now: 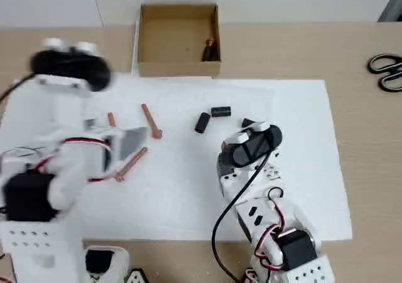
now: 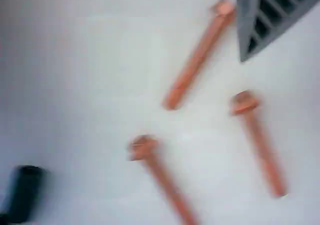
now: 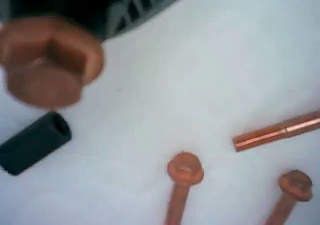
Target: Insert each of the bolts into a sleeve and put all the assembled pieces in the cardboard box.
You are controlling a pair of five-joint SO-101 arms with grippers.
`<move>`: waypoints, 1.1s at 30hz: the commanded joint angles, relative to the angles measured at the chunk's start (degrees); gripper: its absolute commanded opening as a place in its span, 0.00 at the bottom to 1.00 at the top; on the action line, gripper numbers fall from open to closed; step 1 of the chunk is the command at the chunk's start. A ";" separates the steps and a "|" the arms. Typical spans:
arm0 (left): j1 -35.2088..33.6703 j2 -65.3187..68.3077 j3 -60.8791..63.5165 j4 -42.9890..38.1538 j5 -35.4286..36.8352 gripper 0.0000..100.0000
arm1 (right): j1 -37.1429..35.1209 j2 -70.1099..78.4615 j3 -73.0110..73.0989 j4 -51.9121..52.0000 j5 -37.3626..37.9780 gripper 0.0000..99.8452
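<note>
- On my worktop the cardboard box sits behind the sheet, an assembled piece inside.
- Three bolts lie on the sheet, two sleeves right of them.
- Scissors lie far right.

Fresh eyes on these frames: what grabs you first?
Three copper bolts lie loose on the white sheet left of centre, with two black sleeves beside them at mid-sheet. A fourth bolt looms close at the right hand, apparently gripped. One assembled piece already lies in the cardboard box at the table's far edge.
</note>
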 commanded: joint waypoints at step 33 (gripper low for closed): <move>-10.29 -0.79 1.54 3.25 -3.34 0.32 | 6.37 118.02 -98.37 -46.20 1.67 0.00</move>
